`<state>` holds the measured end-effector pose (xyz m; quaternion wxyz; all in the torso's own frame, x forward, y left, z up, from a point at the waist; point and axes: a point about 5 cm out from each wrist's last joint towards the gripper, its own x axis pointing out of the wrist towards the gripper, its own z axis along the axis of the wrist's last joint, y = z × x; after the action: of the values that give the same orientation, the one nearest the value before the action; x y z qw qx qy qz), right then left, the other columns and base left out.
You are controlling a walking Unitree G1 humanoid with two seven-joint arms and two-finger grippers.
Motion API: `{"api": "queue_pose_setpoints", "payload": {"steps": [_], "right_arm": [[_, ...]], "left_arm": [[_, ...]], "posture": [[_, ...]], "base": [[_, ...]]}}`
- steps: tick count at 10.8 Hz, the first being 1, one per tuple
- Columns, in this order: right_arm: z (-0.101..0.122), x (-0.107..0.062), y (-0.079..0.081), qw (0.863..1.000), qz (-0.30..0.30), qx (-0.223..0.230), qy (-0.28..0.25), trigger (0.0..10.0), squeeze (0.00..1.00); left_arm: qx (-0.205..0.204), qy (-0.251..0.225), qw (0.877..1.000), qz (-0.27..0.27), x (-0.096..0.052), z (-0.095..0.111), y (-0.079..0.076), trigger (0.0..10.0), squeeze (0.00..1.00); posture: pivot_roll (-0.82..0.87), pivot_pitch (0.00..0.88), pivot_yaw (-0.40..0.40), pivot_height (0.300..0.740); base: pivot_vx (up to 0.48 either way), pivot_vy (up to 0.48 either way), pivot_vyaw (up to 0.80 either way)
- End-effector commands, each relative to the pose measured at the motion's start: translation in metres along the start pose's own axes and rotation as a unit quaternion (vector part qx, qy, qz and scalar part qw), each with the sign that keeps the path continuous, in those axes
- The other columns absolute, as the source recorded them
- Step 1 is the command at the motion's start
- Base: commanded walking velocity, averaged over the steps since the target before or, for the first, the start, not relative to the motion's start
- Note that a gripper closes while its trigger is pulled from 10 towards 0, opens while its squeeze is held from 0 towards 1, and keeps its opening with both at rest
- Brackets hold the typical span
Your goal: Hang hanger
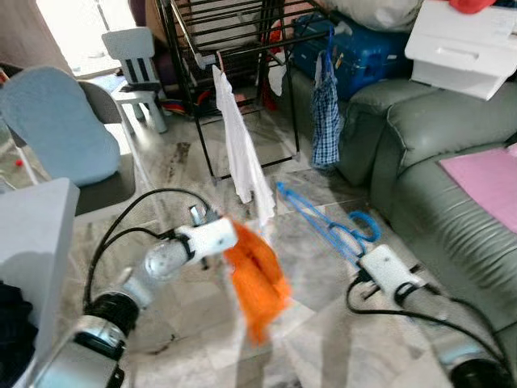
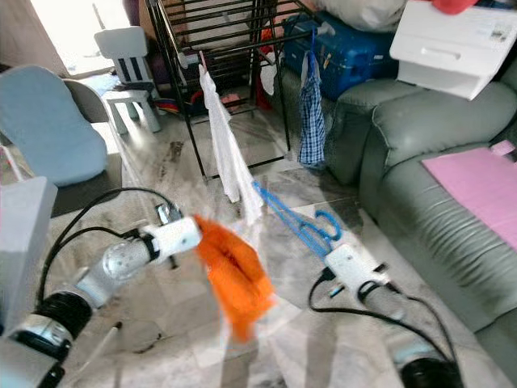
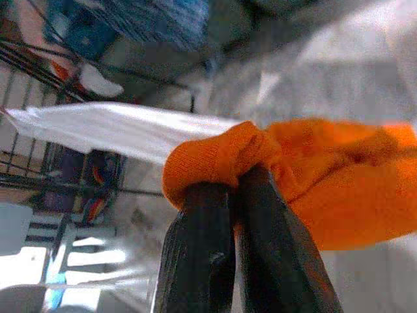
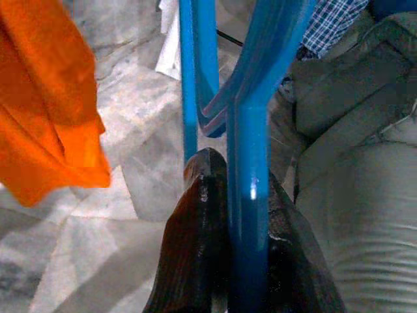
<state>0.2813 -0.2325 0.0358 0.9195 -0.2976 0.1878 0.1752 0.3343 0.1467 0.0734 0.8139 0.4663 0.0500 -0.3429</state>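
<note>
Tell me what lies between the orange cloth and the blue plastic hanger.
In the left eye view, only bare marble floor separates the orange cloth in the left gripper from the blue plastic hanger in the right gripper.

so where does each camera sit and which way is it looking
Left eye view: on the head, looking forward and down at the drying rack, sofa and floor; both silver arms show, the left gripper holding the orange cloth.
Right eye view: the head's other eye, same scene; the right gripper holds the blue hanger.
Left wrist view: on the left wrist, along black fingers clamped on the orange cloth.
Right wrist view: on the right wrist, along fingers clamped on the hanger.
Shared: both wrist views show the orange cloth.
</note>
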Motion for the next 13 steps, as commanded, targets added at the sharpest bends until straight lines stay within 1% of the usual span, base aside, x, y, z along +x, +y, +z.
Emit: {"api": "queue_pose_setpoints", "payload": {"steps": [1,2,3,4,5,6,7,8,10,11,12,13], "right_arm": [[0.003,-0.003,-0.004,1.000,-0.004,-0.002,-0.011,10.0,0.00],[0.002,-0.005,-0.006,1.000,0.002,0.002,-0.012,10.0,0.00],[0.002,-0.007,-0.004,1.000,0.017,0.005,-0.014,10.0,0.00],[0.003,-0.012,0.003,0.997,0.074,-0.012,-0.024,10.0,0.00],[0.003,-0.017,0.009,0.989,0.137,-0.047,-0.025,10.0,0.00],[0.002,-0.019,0.007,0.986,0.154,-0.067,-0.021,10.0,0.00],[0.002,-0.021,0.002,0.984,0.163,-0.074,-0.018,10.0,0.00],[0.002,-0.026,0.000,0.979,0.185,-0.078,-0.015,10.0,0.00],[-0.001,-0.034,-0.001,0.971,0.221,-0.091,-0.006,10.0,0.00],[-0.001,-0.038,-0.002,0.967,0.239,-0.092,-0.002,10.0,0.00],[-0.003,-0.039,-0.003,0.963,0.252,-0.094,0.007,10.0,0.00],[-0.004,-0.040,-0.002,0.962,0.257,-0.093,0.009,10.0,0.00]], "left_arm": [[0.031,0.044,0.999,-0.001,-0.005,-0.013,0.009,10.0,0.00],[0.068,0.073,0.995,-0.003,-0.008,-0.022,0.010,10.0,0.00],[0.067,0.075,0.995,-0.015,-0.008,-0.024,0.008,10.0,0.00],[0.102,0.039,0.993,-0.037,-0.007,-0.017,0.003,10.0,0.00],[0.166,-0.002,0.984,-0.065,-0.007,-0.010,-0.004,10.0,0.00],[0.195,-0.007,0.977,-0.083,-0.010,-0.013,-0.007,10.0,0.00],[0.223,-0.004,0.971,-0.085,-0.013,-0.017,-0.002,10.0,0.00],[0.249,0.001,0.965,-0.086,-0.015,-0.020,0.004,10.0,0.00],[0.268,0.005,0.960,-0.081,-0.016,-0.022,0.008,10.0,0.00],[0.275,-0.005,0.959,-0.071,-0.015,-0.019,0.010,10.0,0.00],[0.276,-0.020,0.960,-0.051,-0.013,-0.014,0.015,10.0,0.00],[0.277,-0.031,0.959,-0.042,-0.012,-0.011,0.017,10.0,0.00]], "posture": [[-0.17,0.000,0.144,0.740],[-0.17,0.000,0.150,0.740],[-0.17,0.000,0.151,0.740],[-0.16,0.000,0.147,0.740],[-0.15,0.000,0.142,0.740],[-0.15,0.000,0.142,0.740],[-0.15,0.000,0.142,0.740],[-0.15,0.000,0.141,0.740],[-0.15,0.000,0.143,0.740],[-0.15,0.000,0.143,0.740],[-0.16,0.000,0.146,0.740],[-0.15,0.000,0.147,0.740]], "base": [[0.000,0.000,0.00],[0.000,0.000,0.00],[0.000,0.000,0.00],[0.000,0.000,0.00],[0.000,0.000,0.00],[0.000,0.000,0.00],[0.000,0.000,0.00],[0.000,0.000,0.00],[0.000,0.000,0.00],[0.000,0.000,0.00],[0.000,0.000,0.00],[0.000,0.000,0.00]]}}
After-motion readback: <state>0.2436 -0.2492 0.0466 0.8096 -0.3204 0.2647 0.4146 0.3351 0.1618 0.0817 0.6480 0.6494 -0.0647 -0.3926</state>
